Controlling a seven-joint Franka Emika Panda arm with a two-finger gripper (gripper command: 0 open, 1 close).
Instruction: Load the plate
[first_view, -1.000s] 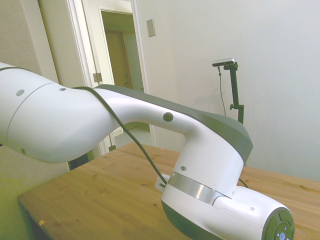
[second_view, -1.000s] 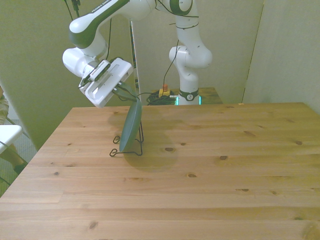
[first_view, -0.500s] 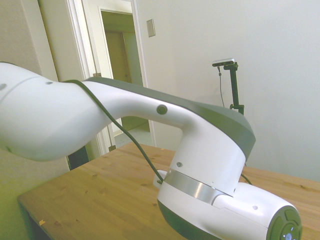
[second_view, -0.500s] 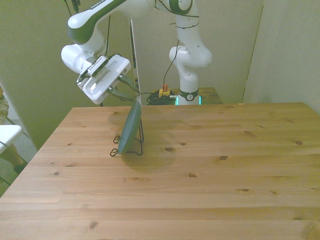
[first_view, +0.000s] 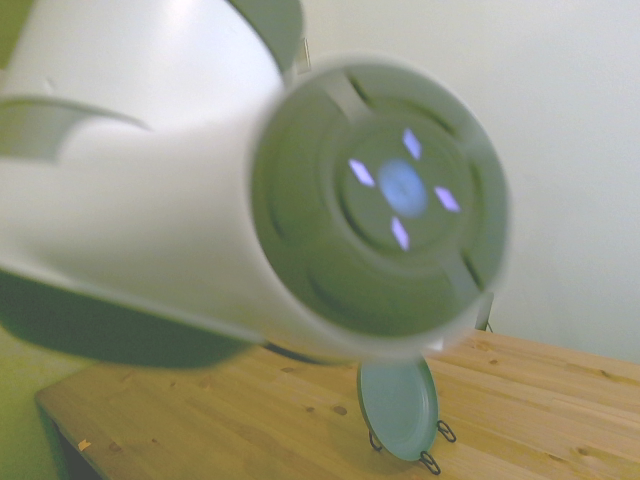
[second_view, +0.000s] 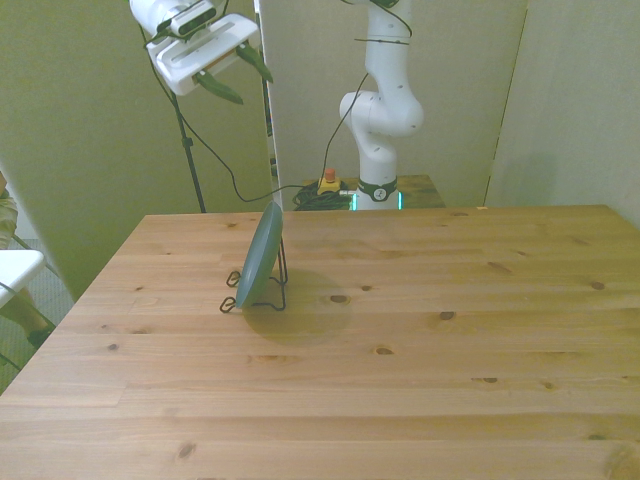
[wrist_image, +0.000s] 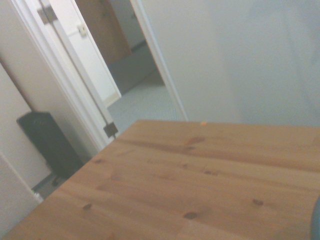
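Observation:
The teal-grey plate stands on edge, leaning in a thin black wire stand on the wooden table, toward the front view's left. In the side view the plate faces the camera, low in the picture. My gripper hangs high above the plate, near the top of the front view, open with nothing between its dark fingers. In the side view the gripper is hidden. A sliver of teal, perhaps the plate, shows at the wrist picture's edge.
A blurred part of the white arm fills most of the side view, close to the camera. The robot's base stands beyond the table's far edge. An open doorway lies past the table's edge in the wrist view.
The gripper has let go of the plate's upper rim and risen far above it. The plate stays leaning in the stand. The arm has swung in front of the side camera.

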